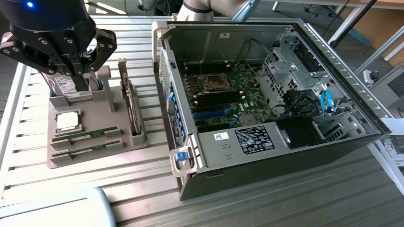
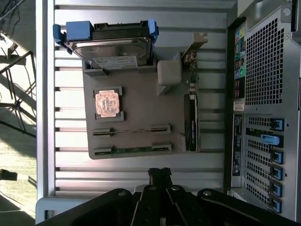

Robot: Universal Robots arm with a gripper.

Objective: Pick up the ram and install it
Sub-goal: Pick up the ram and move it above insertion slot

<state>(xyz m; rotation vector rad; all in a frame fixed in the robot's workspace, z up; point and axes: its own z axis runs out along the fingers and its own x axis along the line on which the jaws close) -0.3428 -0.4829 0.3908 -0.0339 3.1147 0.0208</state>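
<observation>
Two ram sticks sit in a tray beneath an empty, closed gripper

Two slim green circuit-board sticks lie edge-up in parallel slots at one end of a flat, matte grey parts tray (image 1: pixel 94 111). The first ram stick (image 1: pixel 86 135) lies just beside a square processor chip (image 1: pixel 67 120) with a silvery lid. The second ram stick (image 1: pixel 88 150) lies in the slot nearest the tray's edge. At the tray's other end a boxy metal hard drive (image 1: pixel 69 87) with a white label stands upright in blue plastic rails. A long dark expansion card (image 1: pixel 129 104) stands on edge along the side nearest the computer.

The tray rests on a table (image 1: pixel 126 182) of ribbed, pale metal slats. At the exterior view's right lies an open computer case (image 1: pixel 208 35) of grey sheet metal. It shows a green motherboard (image 1: pixel 224 94) with black slots, a bare processor socket and loose cables.

The gripper (image 1: pixel 72 74) is black, with jointed linkages and narrow fingers. In the exterior view it hangs over the hard-drive end of the tray. Its fingers are pressed together with nothing between them. Whether they touch the drive cannot be told. In the wrist view the gripper (image 2: pixel 160 173) looks down on the tray, its fingers together and clear of both ram sticks.
</observation>
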